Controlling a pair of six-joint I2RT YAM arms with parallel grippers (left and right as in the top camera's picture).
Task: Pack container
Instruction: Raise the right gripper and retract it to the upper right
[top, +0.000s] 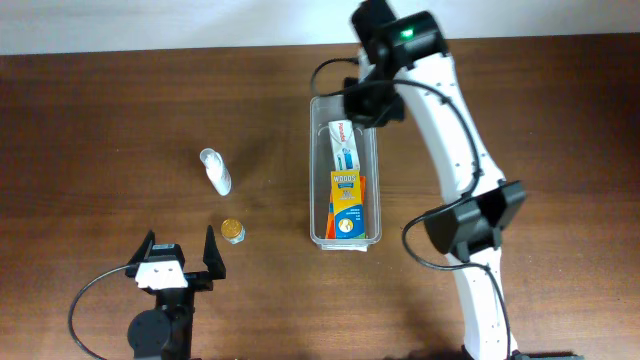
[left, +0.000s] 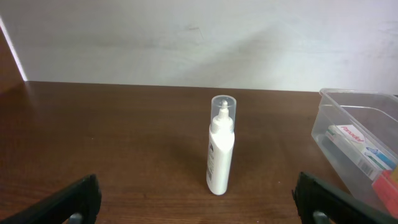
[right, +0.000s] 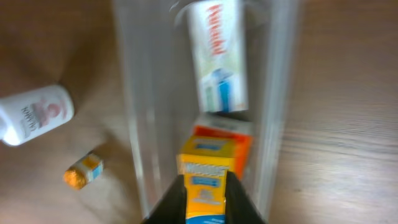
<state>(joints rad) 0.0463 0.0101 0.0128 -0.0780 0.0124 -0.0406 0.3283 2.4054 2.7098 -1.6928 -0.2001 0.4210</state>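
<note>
Dark brown wood is seen across the desk (top: 100, 120), which is backed by a plain white wall. A long, narrow container (top: 314, 170) of clear plastic with rounded corners is set right of the desk's middle, its long sides running from the far edge toward the near edge. Inside it, a white Panadol medicine carton (top: 343, 142) is laid at the far end, and a yellow cardboard box (top: 345, 195) is stacked on an orange cardboard box (right: 242, 146) at the near end. The container is judged to be light, thin-walled and somewhat springy, with smooth sides that could be lost from between the pads; the loose cartons could be shifted by any tilt. A hold is best taken on the rim of a short end or a long wall, one finger inside and one outside, where the plastic is stiffened by the lip. The left gripper (top: 180, 240) is spread wide open by the near edge, with nothing in it. The right gripper (right: 204, 176) is seen above the container with its jaws drawn close together. The yellow cardboard box shows in the gap, but it is not pinched and lies in the container below.
</note>
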